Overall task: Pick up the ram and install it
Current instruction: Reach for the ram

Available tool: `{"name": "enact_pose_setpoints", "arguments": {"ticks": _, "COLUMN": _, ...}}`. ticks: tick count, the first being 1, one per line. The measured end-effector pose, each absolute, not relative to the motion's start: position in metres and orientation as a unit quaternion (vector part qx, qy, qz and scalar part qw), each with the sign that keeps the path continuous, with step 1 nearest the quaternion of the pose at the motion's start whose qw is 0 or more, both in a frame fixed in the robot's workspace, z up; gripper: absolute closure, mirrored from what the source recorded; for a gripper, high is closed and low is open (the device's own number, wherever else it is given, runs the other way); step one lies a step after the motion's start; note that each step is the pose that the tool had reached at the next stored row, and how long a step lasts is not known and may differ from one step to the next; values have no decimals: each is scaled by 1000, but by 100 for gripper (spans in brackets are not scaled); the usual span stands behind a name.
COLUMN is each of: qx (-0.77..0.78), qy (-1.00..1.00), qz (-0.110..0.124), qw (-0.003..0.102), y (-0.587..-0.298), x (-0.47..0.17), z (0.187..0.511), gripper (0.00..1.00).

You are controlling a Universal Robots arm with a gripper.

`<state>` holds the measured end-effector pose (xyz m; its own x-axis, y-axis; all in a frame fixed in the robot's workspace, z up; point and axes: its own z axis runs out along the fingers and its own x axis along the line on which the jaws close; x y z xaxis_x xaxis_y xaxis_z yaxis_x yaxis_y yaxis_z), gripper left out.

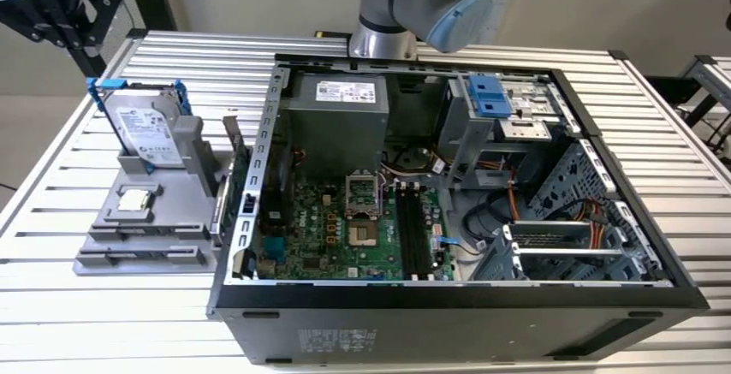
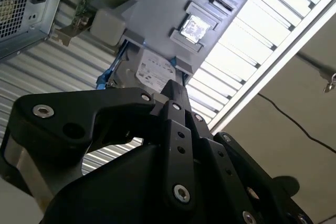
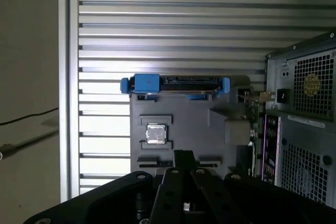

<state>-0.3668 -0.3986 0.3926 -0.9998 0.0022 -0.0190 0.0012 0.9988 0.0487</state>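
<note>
Presently hangs high over the grey parts fixture (image 3: 181, 111) on the slatted counter (image 3: 173, 24): an end effector (image 3: 184, 156) drawn together and gripping nothing, read the same in both wrist views. Sits nearest the small square chip (image 3: 156, 134) in its pocket, with the blue-railed hard drive (image 3: 178, 84) standing just beyond. Leaves the ram (image 3: 251, 119) untouched, off at the fixture's front, past the chip: set in the long low holders, apart from both chip and drive. Shows the ram (image 1: 236, 156) in the exterior view in the long low holders at the fixture's front. Inside the case, on the motherboard (image 1: 342, 237), long black slots (image 1: 413, 228) apparently bare, so nothing installed yet.

Looks like the reach for the ram, hardly begun. To do it well: shift toward the fixture's front while high, clear of the drive's rails; square the wrist so as to close across the board's flat faces, not along its length; spread wide before lowering; aim for the middle of the top edge, for balance; descend plumb; squeeze gently on a thin, probably flexible stick.
</note>
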Motion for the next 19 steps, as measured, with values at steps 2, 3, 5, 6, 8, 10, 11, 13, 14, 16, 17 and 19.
{"name": "enact_pose_setpoints", "arguments": {"ticks": 2, "qx": 1, "qy": 1000, "qz": 24, "qw": 10, "y": -399, "x": -367, "z": 393, "gripper": 100}}
{"name": "enact_pose_setpoints", "arguments": {"ticks": 3, "qx": 1, "qy": 1000, "qz": 24, "qw": 10, "y": -400, "x": -367, "z": 393, "gripper": 100}}
{"name": "enact_pose_setpoints", "arguments": {"ticks": 5, "qx": 1, "qy": 1000, "qz": 24, "qw": 10, "y": -402, "x": -367, "z": 393, "gripper": 100}}
{"name": "enact_pose_setpoints", "arguments": {"ticks": 6, "qx": 1, "qy": 1000, "qz": 24, "qw": 10, "y": -404, "x": -367, "z": 393, "gripper": 100}}
{"name": "enact_pose_setpoints", "arguments": {"ticks": 8, "qx": 1, "qy": 1000, "qz": 24, "qw": 10, "y": -409, "x": -367, "z": 393, "gripper": 100}}
{"name": "enact_pose_setpoints", "arguments": {"ticks": 10, "qx": 1, "qy": 1000, "qz": 24, "qw": 10, "y": -413, "x": -367, "z": 392, "gripper": 100}}
{"name": "enact_pose_setpoints", "arguments": {"ticks": 11, "qx": 1, "qy": 1000, "qz": 24, "qw": 10, "y": -415, "x": -367, "z": 392, "gripper": 100}}
{"name": "enact_pose_setpoints", "arguments": {"ticks": 13, "qx": 1, "qy": 1000, "qz": 24, "qw": 10, "y": -419, "x": -367, "z": 392, "gripper": 100}}
{"name": "enact_pose_setpoints", "arguments": {"ticks": 14, "qx": 1, "qy": 1000, "qz": 24, "qw": 10, "y": -421, "x": -367, "z": 392, "gripper": 100}}
{"name": "enact_pose_setpoints", "arguments": {"ticks": 16, "qx": 1, "qy": 1000, "qz": 24, "qw": 10, "y": -425, "x": -367, "z": 392, "gripper": 100}}
{"name": "enact_pose_setpoints", "arguments": {"ticks": 17, "qx": 1, "qy": 1000, "qz": 24, "qw": 10, "y": -427, "x": -367, "z": 392, "gripper": 100}}
{"name": "enact_pose_setpoints", "arguments": {"ticks": 19, "qx": 1, "qy": 1000, "qz": 24, "qw": 10, "y": -432, "x": -367, "z": 391, "gripper": 100}}
